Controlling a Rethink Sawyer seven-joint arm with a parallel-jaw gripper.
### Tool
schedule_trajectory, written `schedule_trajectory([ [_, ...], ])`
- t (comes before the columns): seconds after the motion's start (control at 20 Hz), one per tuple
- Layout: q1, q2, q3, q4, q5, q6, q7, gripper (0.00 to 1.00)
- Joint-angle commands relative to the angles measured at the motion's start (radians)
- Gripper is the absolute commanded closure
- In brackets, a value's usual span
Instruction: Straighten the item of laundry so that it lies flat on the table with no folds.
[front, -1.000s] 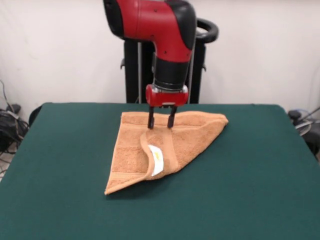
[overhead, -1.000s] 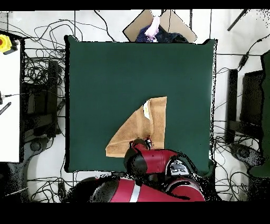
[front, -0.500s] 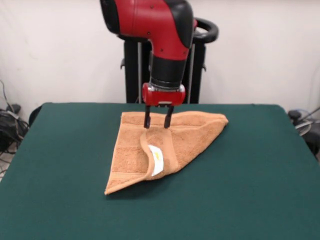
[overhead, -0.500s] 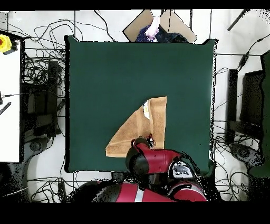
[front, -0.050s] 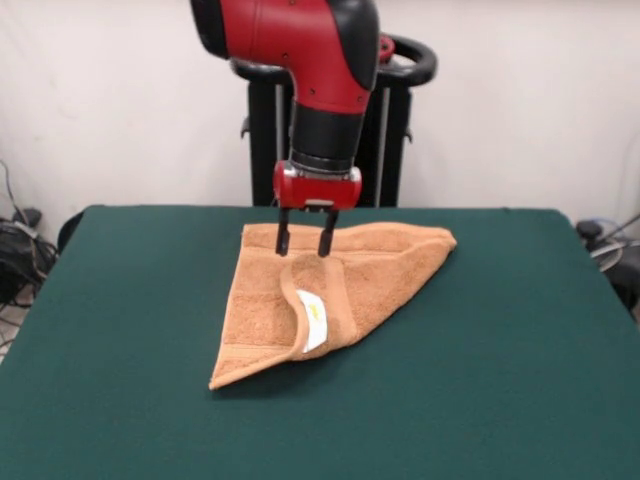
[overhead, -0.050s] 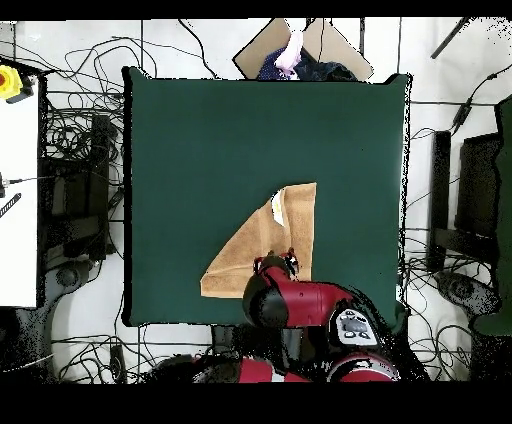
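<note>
The orange-tan towel (front, -0.050s: 330, 290) lies on the dark green table (front, -0.050s: 120, 330), folded over into a rough triangle. A flap curls over near its middle and shows a small white tag (front, -0.050s: 314, 320). From overhead the towel (overhead, -0.050s: 262, 245) sits near the table's (overhead, -0.050s: 200, 150) bottom edge. My gripper (front, -0.050s: 302, 246) hangs open just over the towel's far edge, at the far end of the flap, with nothing between its fingers. Overhead, the arm hides most of the gripper (overhead, -0.050s: 283, 260).
Some cloths and a cardboard piece show past the table's top edge in the overhead view. Cables lie on the floor around the table. A white table with a yellow object (overhead, -0.050s: 8, 82) stands at the left.
The gripper has shifted left along the towel's far edge and risen slightly. The towel has not moved.
</note>
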Motion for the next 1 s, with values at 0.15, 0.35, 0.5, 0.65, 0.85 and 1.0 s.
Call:
schedule_trajectory([
  [0.15, 0.015, 0.061, 0.086, -0.087, 0.087, 0.077, 0.176, 0.0],
  [0.35, -0.006, 0.103, 0.107, -0.082, 0.075, 0.057, 0.172, 0.0],
  [0.5, -0.002, 0.135, 0.113, -0.094, 0.077, 0.044, 0.175, 0.0],
  [0.65, -0.002, 0.172, 0.117, -0.101, 0.087, 0.062, 0.176, 0.0],
  [0.85, 0.003, 0.197, 0.108, -0.099, 0.094, 0.049, 0.186, 0.0],
  [1.0, 0.005, 0.223, 0.097, -0.109, 0.09, -0.009, 0.197, 0.0],
])
